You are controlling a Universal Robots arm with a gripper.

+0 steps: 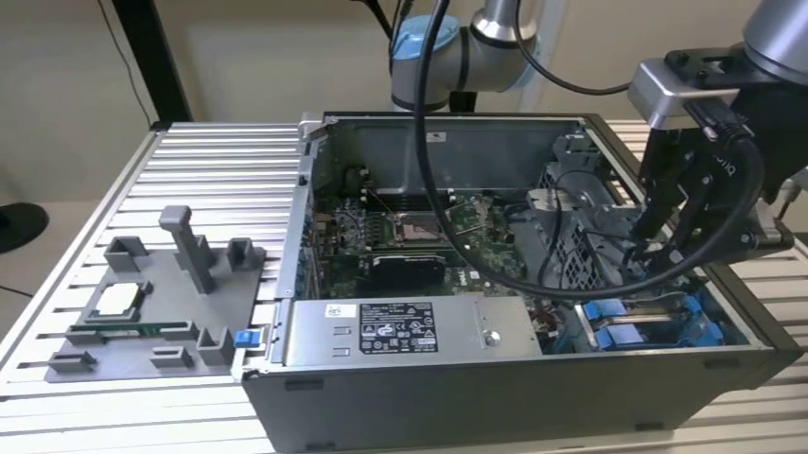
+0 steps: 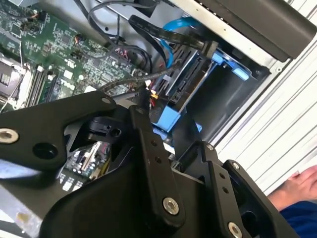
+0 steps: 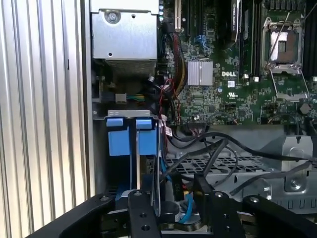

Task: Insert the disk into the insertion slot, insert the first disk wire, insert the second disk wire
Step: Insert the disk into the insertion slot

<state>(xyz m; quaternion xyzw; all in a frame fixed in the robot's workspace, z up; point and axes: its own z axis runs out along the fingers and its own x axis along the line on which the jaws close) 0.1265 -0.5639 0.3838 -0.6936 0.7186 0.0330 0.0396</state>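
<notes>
The disk point(image 2: 184, 79) sits edge-on in the insertion slot point(image 1: 631, 329) at the case's front corner on the exterior view's right. Its blue frame tabs point(image 3: 129, 136) show beside the perforated cage point(image 3: 223, 163). My gripper point(image 1: 650, 241) reaches down into the case just above that bay. In both wrist views its black fingers point(image 3: 141, 210) stand apart, so the gripper point(image 3: 171, 191) is open. A black connector on a blue flat wire point(image 3: 187, 208) lies between them, untouched as far as I can see. A grey braided wire point(image 2: 124, 82) runs to the disk's end near the gripper point(image 2: 166, 121).
A grey labelled power-supply box point(image 1: 404, 326) lies along the case's front wall. The motherboard point(image 3: 237, 84) fills the case floor, with loose cables over it. A grey jig point(image 1: 151, 303) stands on the slatted table on the exterior view's left. A person's hand point(image 2: 299, 184) rests outside the case.
</notes>
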